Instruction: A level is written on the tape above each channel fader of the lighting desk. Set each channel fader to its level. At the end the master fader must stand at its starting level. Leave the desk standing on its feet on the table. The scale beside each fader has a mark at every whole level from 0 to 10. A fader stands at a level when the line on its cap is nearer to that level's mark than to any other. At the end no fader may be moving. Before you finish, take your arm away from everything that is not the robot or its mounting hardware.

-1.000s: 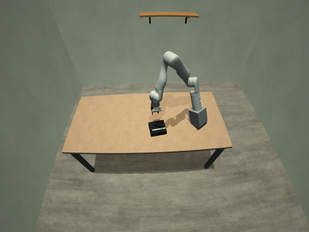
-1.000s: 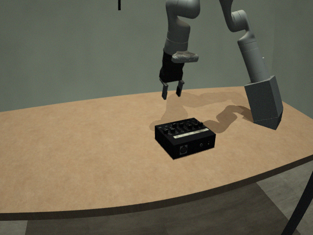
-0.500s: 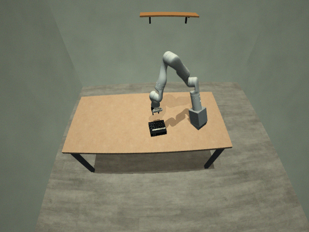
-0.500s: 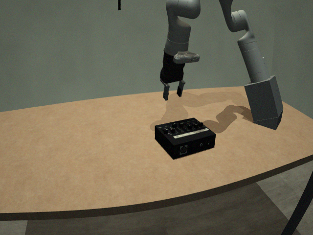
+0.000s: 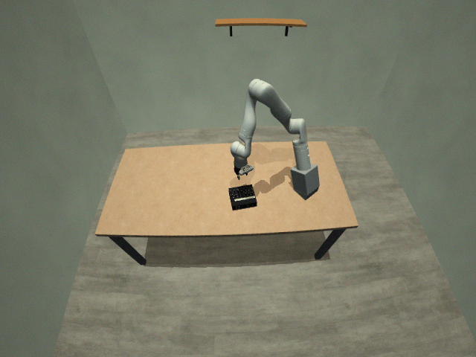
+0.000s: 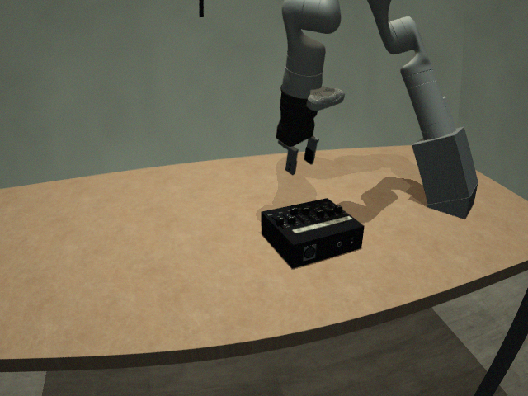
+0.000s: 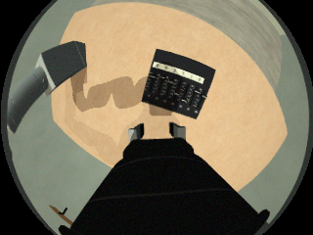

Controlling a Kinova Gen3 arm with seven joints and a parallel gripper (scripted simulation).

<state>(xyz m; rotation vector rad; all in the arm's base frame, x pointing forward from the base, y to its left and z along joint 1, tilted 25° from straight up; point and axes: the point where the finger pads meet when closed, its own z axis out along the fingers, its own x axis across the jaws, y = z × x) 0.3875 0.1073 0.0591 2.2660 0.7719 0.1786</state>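
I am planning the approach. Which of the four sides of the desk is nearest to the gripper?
The lighting desk's side opposite its socket wall, farthest from the pale tape strip; the open gripper hangs above the table beyond it.

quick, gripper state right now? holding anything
Gripper: open, holding nothing, hanging in the air above and behind the lighting desk.
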